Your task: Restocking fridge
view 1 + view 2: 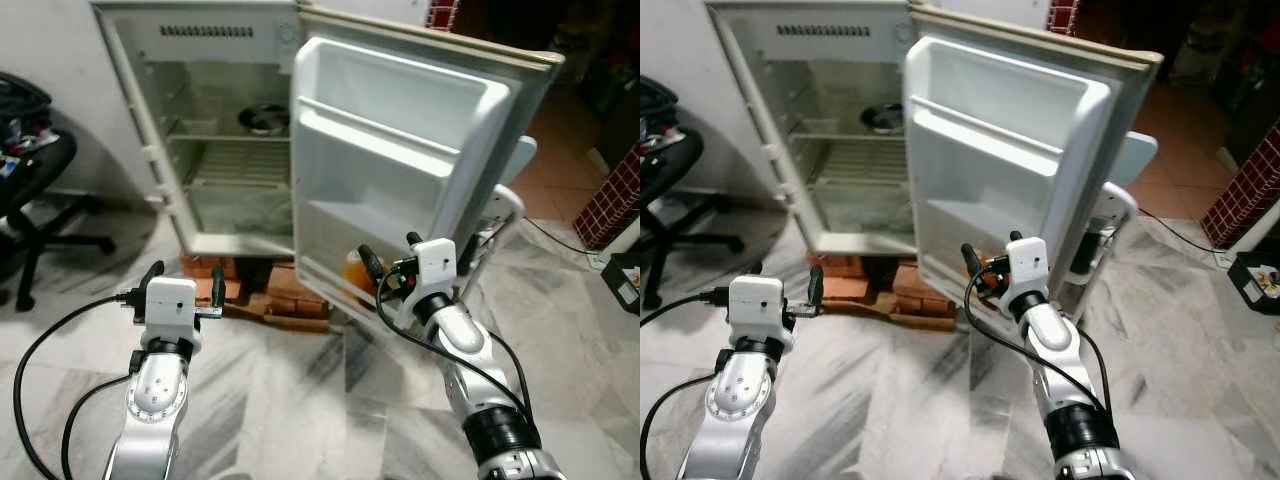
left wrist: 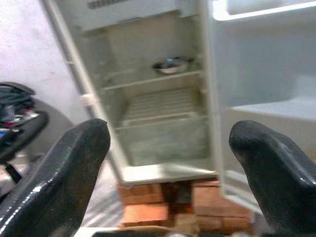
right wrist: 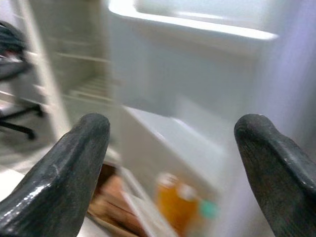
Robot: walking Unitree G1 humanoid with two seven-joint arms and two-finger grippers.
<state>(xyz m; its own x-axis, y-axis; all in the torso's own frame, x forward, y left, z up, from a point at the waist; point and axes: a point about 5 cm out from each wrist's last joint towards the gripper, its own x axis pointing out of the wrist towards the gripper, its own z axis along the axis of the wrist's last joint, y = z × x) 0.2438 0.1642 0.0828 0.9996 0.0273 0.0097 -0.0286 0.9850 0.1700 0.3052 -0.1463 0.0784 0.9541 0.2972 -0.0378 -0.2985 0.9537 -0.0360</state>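
My right pincer (image 1: pixel 389 262) hung wide and empty at centre frame beside the orange bottle (image 1: pixel 358 272) in the fridge door's (image 1: pixel 400 150) bottom rack, my left pincer (image 1: pixel 183 284) likewise wide; the bottle looked light, smooth, best gripped mid-body.
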